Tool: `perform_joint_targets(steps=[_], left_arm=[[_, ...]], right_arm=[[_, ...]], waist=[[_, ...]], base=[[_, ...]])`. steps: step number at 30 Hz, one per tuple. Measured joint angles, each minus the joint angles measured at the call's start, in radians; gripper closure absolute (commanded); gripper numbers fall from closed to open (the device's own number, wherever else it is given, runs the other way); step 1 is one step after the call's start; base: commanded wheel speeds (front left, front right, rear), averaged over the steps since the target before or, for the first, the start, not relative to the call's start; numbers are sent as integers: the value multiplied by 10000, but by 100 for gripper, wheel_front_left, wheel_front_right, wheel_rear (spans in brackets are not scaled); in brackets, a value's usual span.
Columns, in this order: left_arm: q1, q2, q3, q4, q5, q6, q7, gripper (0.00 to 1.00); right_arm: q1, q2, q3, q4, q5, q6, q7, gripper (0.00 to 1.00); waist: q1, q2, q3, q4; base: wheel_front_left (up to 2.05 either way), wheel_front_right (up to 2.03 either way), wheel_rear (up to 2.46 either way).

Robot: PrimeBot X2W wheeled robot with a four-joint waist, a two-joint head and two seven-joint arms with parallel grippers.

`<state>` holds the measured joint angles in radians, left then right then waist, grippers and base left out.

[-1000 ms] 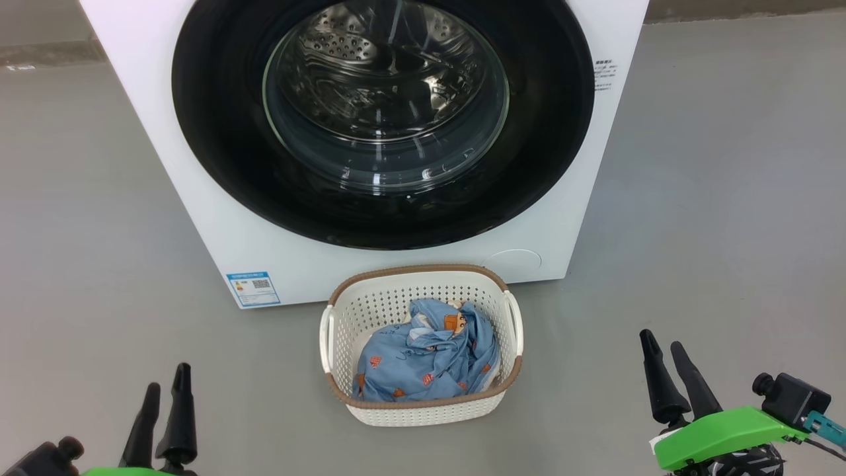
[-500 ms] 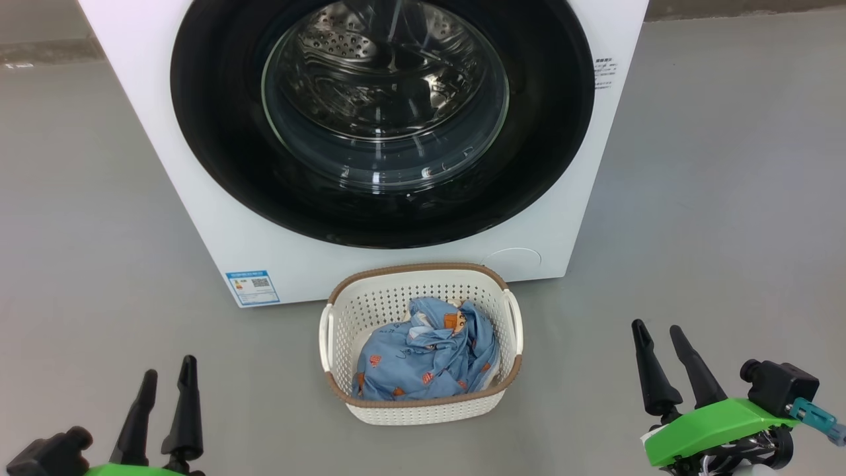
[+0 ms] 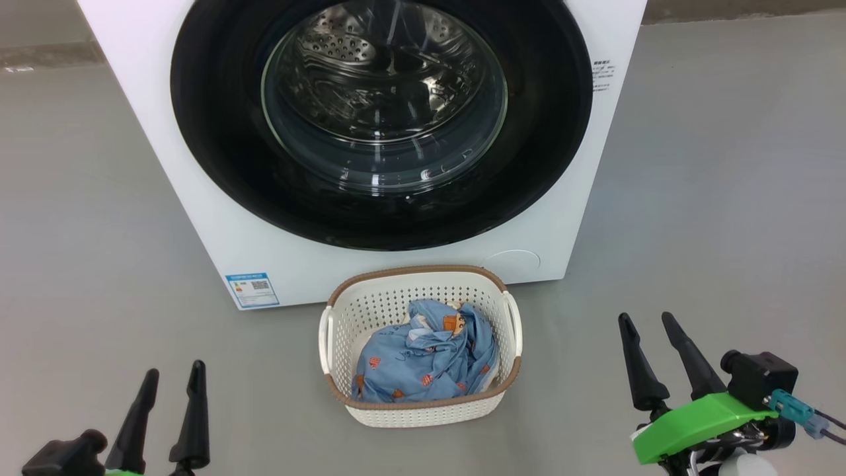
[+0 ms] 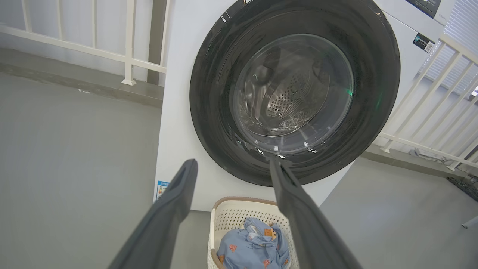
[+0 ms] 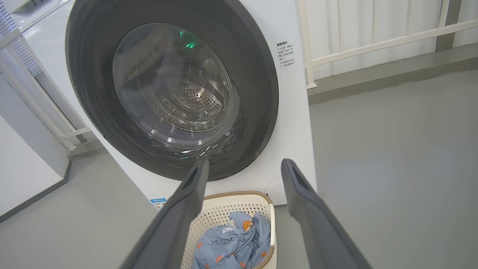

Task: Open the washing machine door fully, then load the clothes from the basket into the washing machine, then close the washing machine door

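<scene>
The white washing machine (image 3: pixel 277 264) stands ahead, its round black washing machine door (image 3: pixel 218 152) shut flat against the front, steel drum visible through the glass. On the floor before it sits the cream basket (image 3: pixel 423 413) holding light-blue clothes (image 3: pixel 423 363) with orange prints. My left gripper (image 3: pixel 174 373) hovers open and empty at the lower left, well left of the basket. My right gripper (image 3: pixel 646 320) is open and empty at the lower right. The left wrist view looks between open fingers at the door (image 4: pixel 213 93) and basket (image 4: pixel 231 213). The right wrist view shows the door (image 5: pixel 86 74), basket (image 5: pixel 224 203) and clothes (image 5: pixel 227 246).
Grey floor (image 3: pixel 714 198) spreads on both sides of the machine. A blue energy sticker (image 3: pixel 251 289) marks its lower left corner and a round hatch (image 3: pixel 512 262) its lower right. White railings (image 4: pixel 127 41) stand behind the machine.
Both grippers have shifted slightly inward toward the basket; the right one also rose a little in the head view. Door, basket and clothes are unchanged.
</scene>
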<state>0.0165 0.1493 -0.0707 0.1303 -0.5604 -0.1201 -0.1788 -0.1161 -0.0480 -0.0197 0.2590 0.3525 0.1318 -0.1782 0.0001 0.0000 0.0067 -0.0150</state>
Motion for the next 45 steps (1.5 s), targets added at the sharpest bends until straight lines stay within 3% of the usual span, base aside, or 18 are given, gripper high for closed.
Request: perform_joint_targets(steps=[25, 45], left_arm=[[77, 109, 104, -36, 2690, -75, -708, 0], [139, -644, 1354, 897, 3005, -73, -736, 0]], right_arm=[[-303, -33, -263, 249, -2585, 0, -715, 0], [-399, -8, -966, 740, -2782, 0, -715, 0]], waist=[[0, 0, -45, 44], [0, 0, -74, 63]], base=[[0, 0, 0], [0, 0, 0]])
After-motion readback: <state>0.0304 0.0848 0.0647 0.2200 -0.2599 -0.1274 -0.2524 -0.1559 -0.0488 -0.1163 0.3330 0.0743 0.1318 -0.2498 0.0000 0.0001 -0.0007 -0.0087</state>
